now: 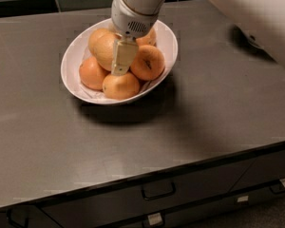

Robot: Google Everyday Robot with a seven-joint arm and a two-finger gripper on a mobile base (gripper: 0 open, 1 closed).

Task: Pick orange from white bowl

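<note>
The white bowl sits at the back middle of the dark countertop and holds several oranges on white paper. The orange, the largest and palest one, lies on top at the bowl's back left. Smaller, deeper-orange ones lie at the left, front and right. My gripper reaches down at a slant from the white arm into the middle of the bowl. It stands against the right side of the pale orange, between it and the right orange. The arm hides the orange's top right.
The grey countertop stretches around the bowl. Its front edge runs above drawers with handles. A dark tiled wall stands behind. The arm's large white body fills the upper right above the counter.
</note>
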